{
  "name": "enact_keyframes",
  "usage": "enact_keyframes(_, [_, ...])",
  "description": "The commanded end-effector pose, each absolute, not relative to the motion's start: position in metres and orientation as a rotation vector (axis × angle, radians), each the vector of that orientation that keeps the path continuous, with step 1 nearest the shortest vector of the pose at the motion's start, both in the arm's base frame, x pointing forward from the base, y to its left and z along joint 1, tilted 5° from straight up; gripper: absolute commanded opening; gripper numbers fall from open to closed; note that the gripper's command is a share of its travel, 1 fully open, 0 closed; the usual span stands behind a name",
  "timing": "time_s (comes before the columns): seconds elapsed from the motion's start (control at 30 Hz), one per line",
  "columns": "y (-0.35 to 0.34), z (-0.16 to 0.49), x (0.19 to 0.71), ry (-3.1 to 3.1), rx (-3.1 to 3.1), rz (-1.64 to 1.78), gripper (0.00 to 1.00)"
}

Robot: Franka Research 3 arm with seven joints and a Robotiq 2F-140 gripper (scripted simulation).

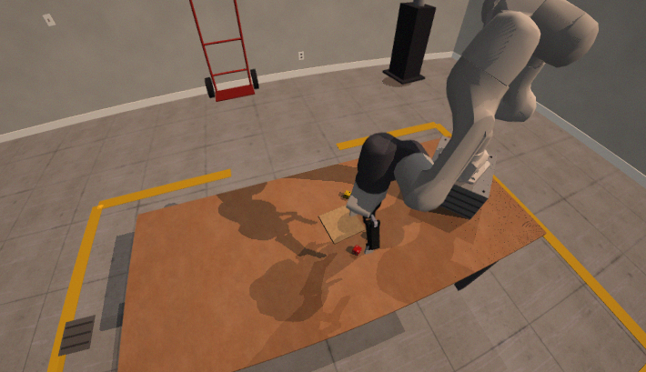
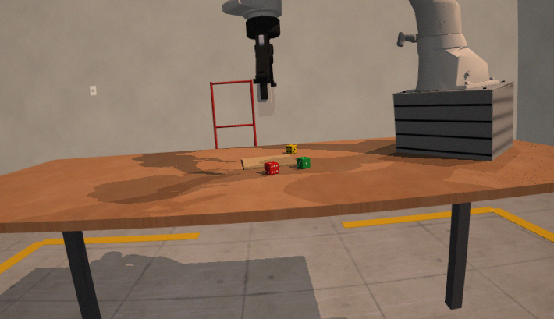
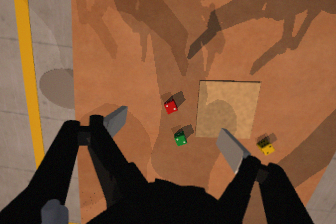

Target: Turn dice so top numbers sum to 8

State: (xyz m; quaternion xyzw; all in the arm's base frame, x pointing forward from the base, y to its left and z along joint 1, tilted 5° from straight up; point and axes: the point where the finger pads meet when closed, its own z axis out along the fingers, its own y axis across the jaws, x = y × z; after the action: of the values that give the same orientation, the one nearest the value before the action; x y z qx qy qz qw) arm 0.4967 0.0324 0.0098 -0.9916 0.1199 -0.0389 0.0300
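The tan square mat (image 1: pixel 330 227) (image 2: pixel 255 162) (image 3: pixel 239 95) lies flat on the table. All three dice lie off it. The red die (image 1: pixel 357 249) (image 2: pixel 271 168) (image 3: pixel 170 106) and the green die (image 2: pixel 303 162) (image 3: pixel 180 139) are left of the mat in the wrist view. The yellow die (image 1: pixel 347 194) (image 2: pixel 291 149) (image 3: pixel 266 147) is just past its lower right corner there. Red's top seems to show two pips; the other tops are too small to read surely. My gripper (image 2: pixel 265 105) (image 3: pixel 173 125) is open and empty, high above the table. The arm hides green in the top view.
The robot's grey base block (image 1: pixel 464 198) (image 2: pixel 443 123) stands at the right end of the wooden table (image 1: pixel 190 277) (image 2: pixel 163 205). Arm shadows fall across the table and part of the mat. A red hand truck (image 1: pixel 235 93) stands by the wall, away from the table.
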Motion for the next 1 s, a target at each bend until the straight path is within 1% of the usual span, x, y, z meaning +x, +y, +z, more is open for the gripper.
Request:
enact_keyframes(0.0, [0.0328, 0.0084, 0.4961, 0.634, -3.025, -0.101, 1.0])
enact_keyframes(0.97, [0.0319, 0.0024, 0.4962, 1.357, -2.765, -0.08, 1.0])
